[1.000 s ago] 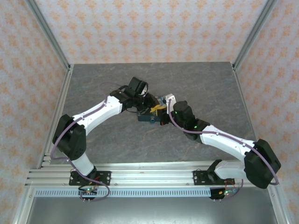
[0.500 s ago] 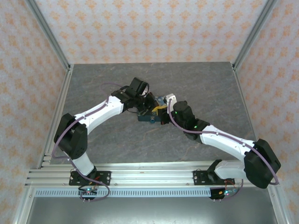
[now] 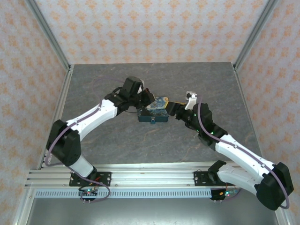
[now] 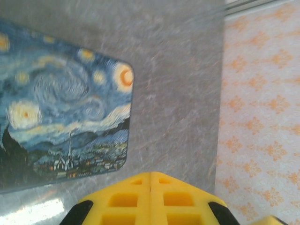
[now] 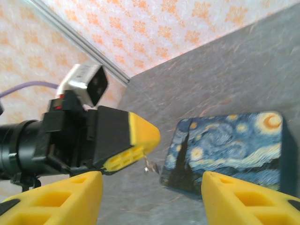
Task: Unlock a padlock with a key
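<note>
I am watching the dark-blue, swirl-painted rectangular box [image 3: 158, 103] lying flat and closed on the grey stone-patterned table [image 3: 103, 79], so I cannot tell what is inside it. The left end effector [image 4: 150, 180] is hovering just beside the box's edge with its yellow fingers pressed together. They are pinching a tiny thin pale metal key [image 5: 149, 164], which is dangling from their tip. The right end effector [image 5: 152, 187] is facing it with fingers apart, gripping nothing.
</note>
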You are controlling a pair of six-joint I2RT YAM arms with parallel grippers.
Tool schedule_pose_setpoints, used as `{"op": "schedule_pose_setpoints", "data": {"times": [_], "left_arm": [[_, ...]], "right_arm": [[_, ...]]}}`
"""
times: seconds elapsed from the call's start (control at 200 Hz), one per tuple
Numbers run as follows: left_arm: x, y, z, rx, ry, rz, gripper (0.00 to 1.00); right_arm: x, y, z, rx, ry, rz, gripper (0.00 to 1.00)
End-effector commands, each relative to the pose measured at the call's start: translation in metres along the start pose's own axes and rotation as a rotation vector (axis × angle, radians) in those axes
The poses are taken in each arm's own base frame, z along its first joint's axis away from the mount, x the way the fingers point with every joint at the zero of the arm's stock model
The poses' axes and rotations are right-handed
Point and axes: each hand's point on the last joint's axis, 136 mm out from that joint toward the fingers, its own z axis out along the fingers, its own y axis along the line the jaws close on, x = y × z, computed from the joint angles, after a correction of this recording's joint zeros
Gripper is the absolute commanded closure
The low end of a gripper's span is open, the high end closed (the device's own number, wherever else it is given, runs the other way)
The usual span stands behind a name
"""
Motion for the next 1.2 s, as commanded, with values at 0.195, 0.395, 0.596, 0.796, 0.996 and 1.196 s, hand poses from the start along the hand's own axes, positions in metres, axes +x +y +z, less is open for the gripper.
{"op": "schedule_pose_setpoints", "data": {"times": [0.195, 0.395, 0.596, 0.796, 0.996, 1.196], "left_arm": [[-0.047, -0.028, -0.050, 0.154, -0.382, 0.211, 1.00], [-0.056, -0.015, -0.067, 0.187, -0.523, 0.139, 1.00], [-0.057, -0.006, -0.066, 0.185, -0.547, 0.069, 1.00], [-0.053, -0.012, -0.058, 0.199, -0.486, 0.028, 1.00], [-0.042, -0.028, -0.051, 0.210, -0.363, 0.034, 1.00], [-0.032, -0.039, -0.041, 0.213, -0.249, 0.012, 1.00]], "right_arm": [[-0.019, 0.017, 0.031, -0.230, -0.070, 0.576, 0.45], [-0.032, 0.025, 0.047, -0.318, -0.093, 0.770, 0.45], [-0.033, 0.037, 0.054, -0.348, -0.107, 0.836, 0.41], [-0.021, 0.047, 0.058, -0.245, -0.024, 0.576, 0.47], [-0.003, 0.036, 0.053, -0.185, 0.055, 0.152, 0.56], [0.014, 0.032, 0.051, -0.182, 0.124, -0.060, 0.59]]}}
